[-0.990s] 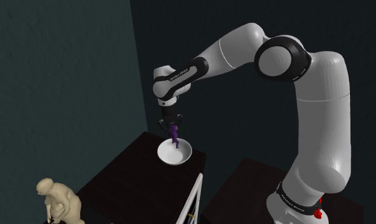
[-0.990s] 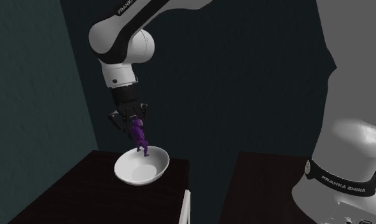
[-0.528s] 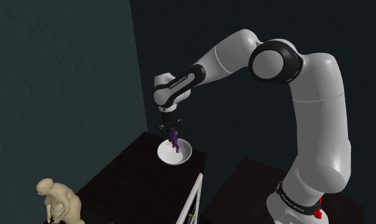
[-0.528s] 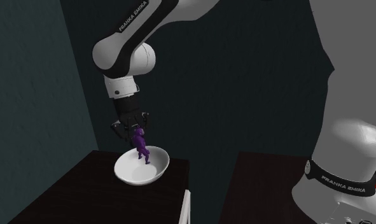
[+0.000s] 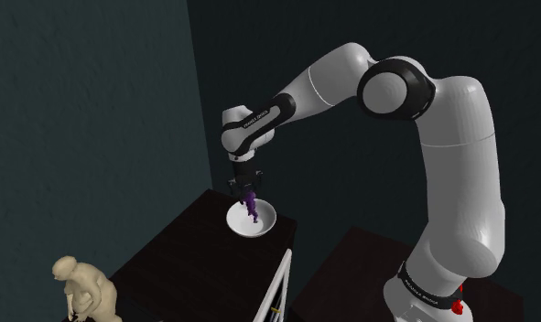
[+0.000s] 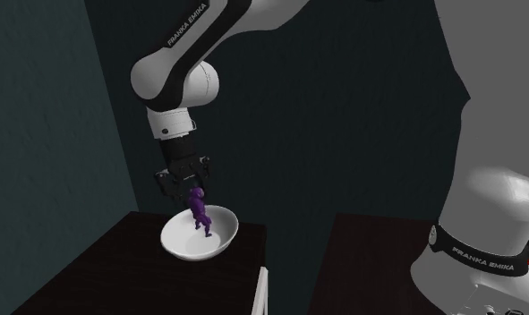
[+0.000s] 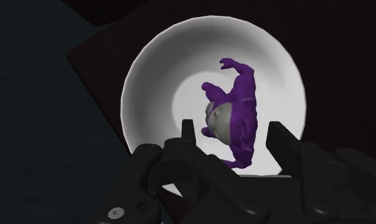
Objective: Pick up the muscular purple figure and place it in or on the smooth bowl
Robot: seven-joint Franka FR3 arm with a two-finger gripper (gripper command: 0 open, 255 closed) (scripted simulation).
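A muscular purple figure [image 7: 236, 118] with a pale face is just under my fingertips, over the hollow of the smooth white bowl [image 7: 158, 76]. My black gripper [image 7: 231, 130] hangs straight above the bowl, open, its fingers standing a little off the figure on either side. From the side, the purple figure [image 6: 200, 211] is below the gripper [image 6: 183, 184], its legs down inside the bowl [image 6: 183, 242]; whether it rests on the bottom I cannot tell. The shoulder view has the gripper [image 5: 246, 189] above the figure [image 5: 252, 209] and the bowl [image 5: 259, 222], near the far corner of a dark table [image 5: 177, 252].
A beige hunched figure [image 5: 85, 291] stands at the dark table's near end. A white frame [image 5: 279, 285] leans beside the table's edge at the shoulder view's right. A second dark surface [image 6: 370, 259] lies by the arm's base. Dark walls close in behind.
The fingers have parted from the purple figure, which has dropped a little lower into the bowl. Before that, the arm came down slightly towards the bowl.
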